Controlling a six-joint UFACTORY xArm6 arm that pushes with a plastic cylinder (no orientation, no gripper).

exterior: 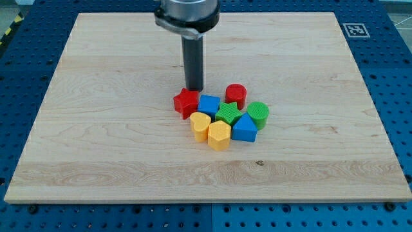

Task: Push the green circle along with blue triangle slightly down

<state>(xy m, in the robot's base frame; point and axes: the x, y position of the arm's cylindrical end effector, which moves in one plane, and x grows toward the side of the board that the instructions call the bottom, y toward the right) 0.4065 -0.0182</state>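
The green circle [258, 113] sits at the right end of a tight cluster of blocks near the board's middle. The blue triangle [244, 128] lies just below and left of it, touching it. My tip [194, 89] stands at the cluster's upper left, right behind the red star [186, 102], well left of the green circle and blue triangle.
Packed in the same cluster are a blue cube [208, 105], a green star [228, 113], a red cylinder [235, 95], a yellow heart [200, 125] and a yellow hexagon [219, 135]. The wooden board [96, 129] lies on a blue perforated table.
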